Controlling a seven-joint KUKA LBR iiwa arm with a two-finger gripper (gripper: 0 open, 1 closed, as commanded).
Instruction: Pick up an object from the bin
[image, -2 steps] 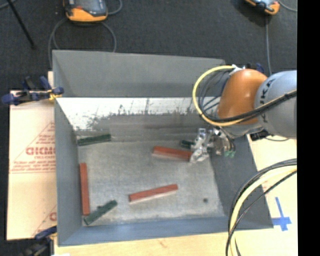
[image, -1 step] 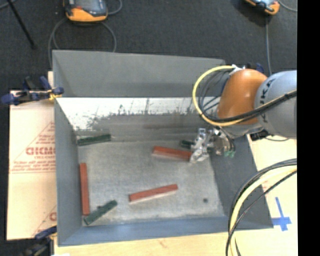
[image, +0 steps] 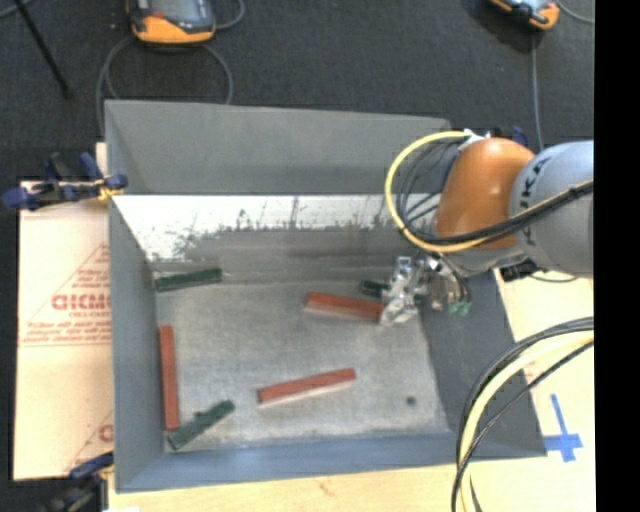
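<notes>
End effector (image: 398, 300), grip state unclear, at one end of a long flat red bar (image: 340, 306).

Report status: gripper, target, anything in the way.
Gripper at right end of flat red rectangular bar; hold unconfirmed. Small dark green piece right beside that end. Other red bars well apart.

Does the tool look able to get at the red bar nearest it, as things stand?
Probably yes: the tool is at the right end of the red bar, whose top lies uncovered.
</notes>
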